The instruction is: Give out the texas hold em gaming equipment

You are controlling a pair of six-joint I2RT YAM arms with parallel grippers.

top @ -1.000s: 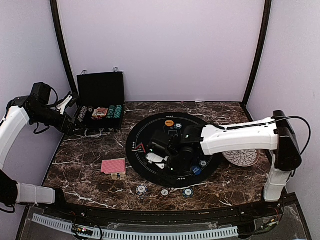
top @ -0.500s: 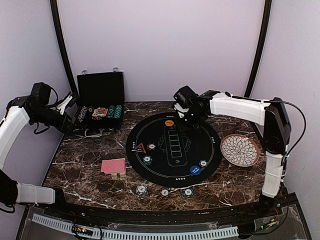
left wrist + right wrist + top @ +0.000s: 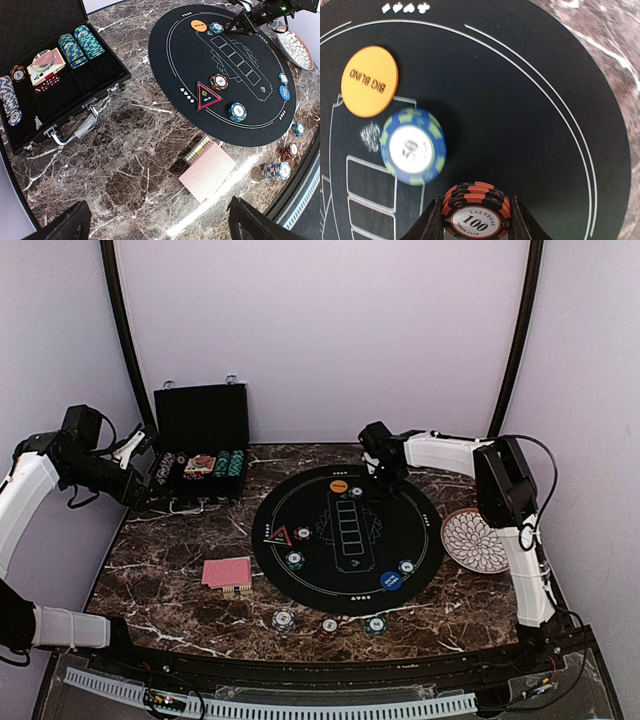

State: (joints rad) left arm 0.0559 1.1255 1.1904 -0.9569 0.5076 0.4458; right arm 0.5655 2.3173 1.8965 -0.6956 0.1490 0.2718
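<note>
View from above: a brown marble table [image 3: 180, 540] with a round black felt mat [image 3: 350, 560] at the centre of the frame. The right arm reaches in from the right edge to the mat's upper rim. In the right wrist view its gripper [image 3: 476, 220] is clamped on a short stack of red-and-black poker chips [image 3: 476, 202]. The top chip reads "100, Las Vegas Poker Club". The stack sits at the bottom centre of that frame, on or just over the mat; I cannot tell which.

Just up and left of it lies a blue-and-green chip stack [image 3: 412, 146] marked 50. An orange disc [image 3: 369, 81] reading "Big Blind" lies in the upper left, close beside it.

The left gripper [image 3: 159, 215] is wide apart and holds nothing. Its two dark fingertips [image 3: 65, 225] show at the bottom corners of the left wrist view, above bare marble.

In that view an open black case [image 3: 85, 82] fills the upper left. It holds rows of teal and blue chips [image 3: 80, 47] and red-backed cards [image 3: 45, 64].

A red-backed deck [image 3: 206, 170] lies on the marble at lower centre, just off the mat. On the mat are a red triangular "All In" marker [image 3: 207, 95], a dark chip [image 3: 218, 81] touching it, a blue chip stack [image 3: 237, 111] and a blue disc [image 3: 284, 92].

Three small chip piles [image 3: 329, 625] line the table's bottom edge in the overhead view. A white patterned plate [image 3: 480, 540] sits to the right of the mat.
</note>
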